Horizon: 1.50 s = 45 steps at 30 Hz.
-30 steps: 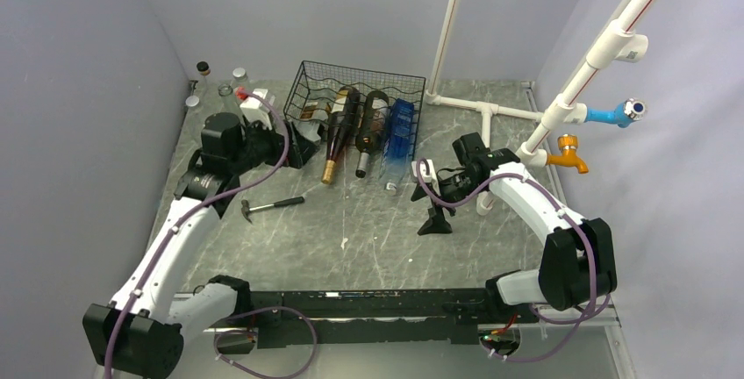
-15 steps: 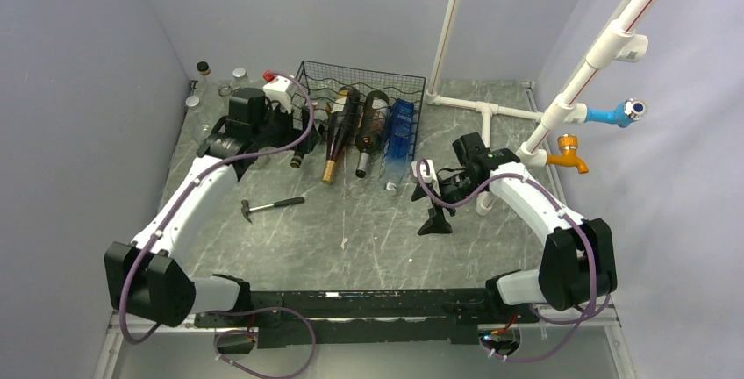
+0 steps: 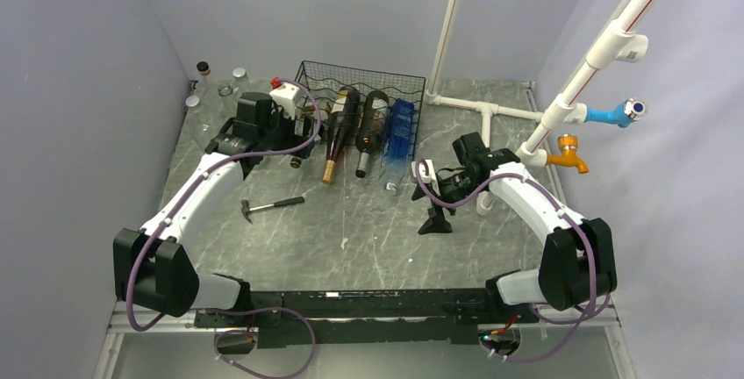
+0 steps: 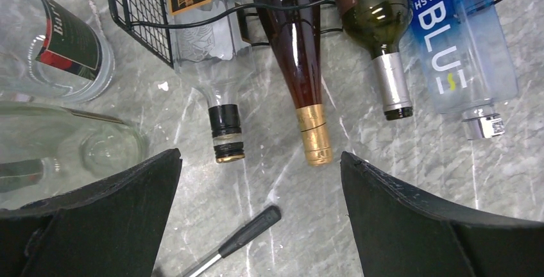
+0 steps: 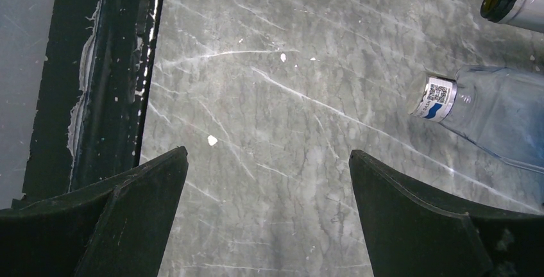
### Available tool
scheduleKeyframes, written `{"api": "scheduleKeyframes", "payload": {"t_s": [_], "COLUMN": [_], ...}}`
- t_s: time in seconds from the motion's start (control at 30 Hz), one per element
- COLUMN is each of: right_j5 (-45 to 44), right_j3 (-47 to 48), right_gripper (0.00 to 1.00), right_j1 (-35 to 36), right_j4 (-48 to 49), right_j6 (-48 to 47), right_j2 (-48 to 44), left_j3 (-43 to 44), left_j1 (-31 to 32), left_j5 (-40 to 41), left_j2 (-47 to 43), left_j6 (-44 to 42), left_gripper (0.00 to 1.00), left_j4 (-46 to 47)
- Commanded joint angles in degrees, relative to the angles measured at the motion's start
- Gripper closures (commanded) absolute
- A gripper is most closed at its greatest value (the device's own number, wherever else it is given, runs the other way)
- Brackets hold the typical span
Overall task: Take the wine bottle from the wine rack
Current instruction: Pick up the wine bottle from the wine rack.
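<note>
Top external view: the wine rack [image 3: 361, 89] is seen at the far middle of the table [image 3: 368, 234], with jars [image 3: 215, 89] to its left and a hammer [image 3: 273, 206] nearer. The left arm is stretched far out, and the left gripper [image 3: 298, 130] is held by the rack's near left corner. The right gripper [image 3: 435, 218] is pointed down, apart from the rack.

Left wrist view: the jaws are spread wide, with nothing gripped. The wine bottle [image 4: 296, 46] is laid in the rack between a clear bottle [image 4: 205, 40] and a green bottle [image 4: 378, 27]. Its long axis runs front to back, and its gold-foiled neck is pointed out toward the gripper.

Right wrist view: the jaws are spread wide over the table.
</note>
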<state>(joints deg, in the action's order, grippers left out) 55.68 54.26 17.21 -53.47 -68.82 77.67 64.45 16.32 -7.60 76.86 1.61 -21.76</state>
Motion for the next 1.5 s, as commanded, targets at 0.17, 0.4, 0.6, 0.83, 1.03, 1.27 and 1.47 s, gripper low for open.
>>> {"api": "scheduleKeyframes", "payload": {"t_s": [0.17,0.4,0.6,0.83,1.03,1.27,1.47], "right_j5": [1.05,1.34,1.54,1.71,1.67,1.71,1.71], "right_j3": [0.32,0.23,0.25,0.36,0.32,0.32,0.23], "right_gripper": [0.0,0.0,0.0,0.0,0.0,0.0,0.0], "right_j1": [-0.21,-0.16,-0.17,-0.07,-0.07,0.01,0.01], "right_j4": [1.27,1.09,0.82,0.31,0.23,0.11,0.06], "right_j6": [-0.8,-1.1,-1.57,-2.08,-2.26,-2.33,-2.5], "right_j2": [-0.13,-0.59,-0.72,-0.69,-0.83,-1.02,-1.5], "left_j3": [-0.1,1.11,1.25,1.67,2.58,4.69,9.03], "left_j1": [-1.07,-3.31,-3.75,-4.55,-4.8,-4.8,-4.31], "left_j5": [2.52,1.62,0.75,-1.4,-4.5,-3.81,-2.6], "left_j2": [3.09,5.87,7.74,10.34,14.16,19.37,25.27], "left_j6": [-2.85,-2.01,-1.96,-2.07,-0.97,1.72,2.7], "left_gripper": [0.01,0.0,0.01,0.02,0.1,0.18,0.26], "left_j4": [3.32,2.85,2.86,3.11,3.3,4.02,2.37]}}
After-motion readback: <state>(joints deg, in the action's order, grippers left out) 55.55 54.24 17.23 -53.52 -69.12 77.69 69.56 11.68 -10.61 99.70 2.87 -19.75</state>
